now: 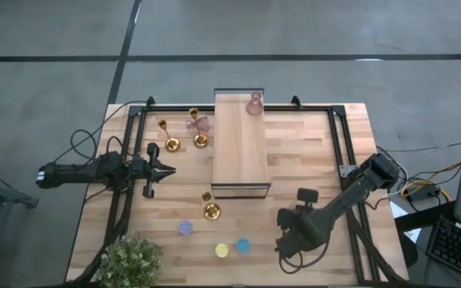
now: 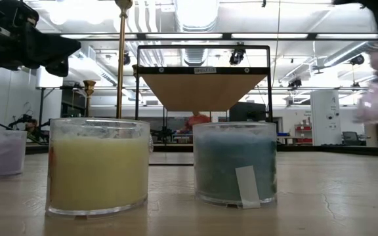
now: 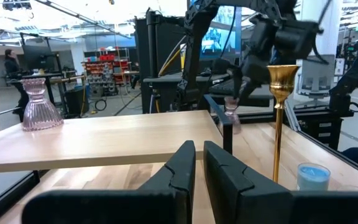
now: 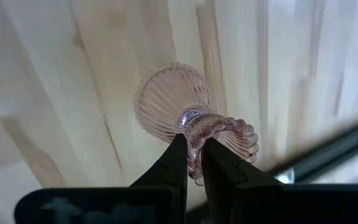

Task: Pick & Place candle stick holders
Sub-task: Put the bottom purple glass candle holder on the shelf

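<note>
A long wooden block [image 1: 241, 144] lies mid-table, with one vase-like holder [image 1: 254, 104] on its far end. Left of the block stand two stemmed holders [image 1: 171, 144] and another vase-like holder [image 1: 198, 123]; a third stemmed holder [image 1: 210, 210] stands near its near end. Three small cups [image 1: 222, 250] sit in a row nearer still, with a plant [image 1: 130, 261] at the near left corner.

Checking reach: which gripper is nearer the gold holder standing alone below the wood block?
Left. The left gripper sits up-left of that gold holder; the right gripper, clamped on a pink holder, is farther off.
</note>
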You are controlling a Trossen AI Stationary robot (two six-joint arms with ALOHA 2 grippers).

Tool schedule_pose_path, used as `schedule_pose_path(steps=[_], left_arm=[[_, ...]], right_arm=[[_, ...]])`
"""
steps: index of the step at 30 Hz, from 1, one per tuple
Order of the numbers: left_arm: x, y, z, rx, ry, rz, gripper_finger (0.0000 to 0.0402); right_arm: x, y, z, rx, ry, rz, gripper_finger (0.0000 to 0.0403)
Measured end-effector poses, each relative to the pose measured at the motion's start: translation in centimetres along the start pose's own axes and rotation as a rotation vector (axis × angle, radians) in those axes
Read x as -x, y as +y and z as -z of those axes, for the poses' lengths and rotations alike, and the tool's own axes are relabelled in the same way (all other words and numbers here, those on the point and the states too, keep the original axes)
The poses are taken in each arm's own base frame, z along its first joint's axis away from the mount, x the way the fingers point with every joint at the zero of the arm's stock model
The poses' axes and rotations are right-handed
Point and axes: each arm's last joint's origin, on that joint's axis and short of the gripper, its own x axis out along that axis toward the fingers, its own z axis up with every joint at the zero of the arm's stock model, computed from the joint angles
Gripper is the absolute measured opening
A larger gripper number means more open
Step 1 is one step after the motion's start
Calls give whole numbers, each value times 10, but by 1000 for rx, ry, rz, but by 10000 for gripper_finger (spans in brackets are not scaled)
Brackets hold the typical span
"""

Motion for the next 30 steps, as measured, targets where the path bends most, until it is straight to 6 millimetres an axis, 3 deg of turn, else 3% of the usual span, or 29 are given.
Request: schedule_pose_path(steps=[16, 22, 30], left_arm=[[0, 0, 0, 0, 1, 0, 37], [0, 0, 0, 0, 1, 0, 37], [0, 0, 0, 0, 1, 0, 37]], right_arm=[[47, -104, -1, -123, -245, -59, 23], [47, -138, -11, -104, -288, 19, 23], [33, -172, -38, -21, -295, 101, 23]])
